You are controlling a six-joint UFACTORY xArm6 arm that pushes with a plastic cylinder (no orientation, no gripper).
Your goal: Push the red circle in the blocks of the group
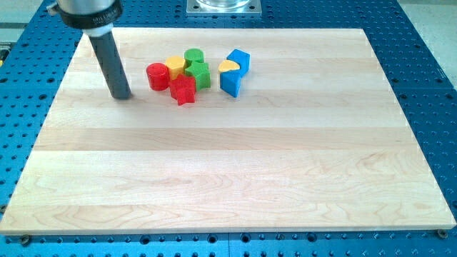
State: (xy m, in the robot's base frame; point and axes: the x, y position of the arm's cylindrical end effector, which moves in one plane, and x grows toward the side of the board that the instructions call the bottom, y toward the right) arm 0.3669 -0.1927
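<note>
The red circle (157,76) stands at the left end of a cluster near the view's top centre. It touches a yellow block (176,67) on its right. A red star (183,90) sits just below and right of it. A green circle (193,56) and a green star (199,74) are behind and right of these. A short gap to the right, a yellow half-round block (228,66) sits against a blue cube (240,60) and a blue block (230,83). My tip (121,96) rests on the board left of the red circle, a small gap away.
The wooden board (228,171) lies on a blue perforated table (428,86). A metal mount (223,6) shows at the view's top centre, beyond the board's far edge.
</note>
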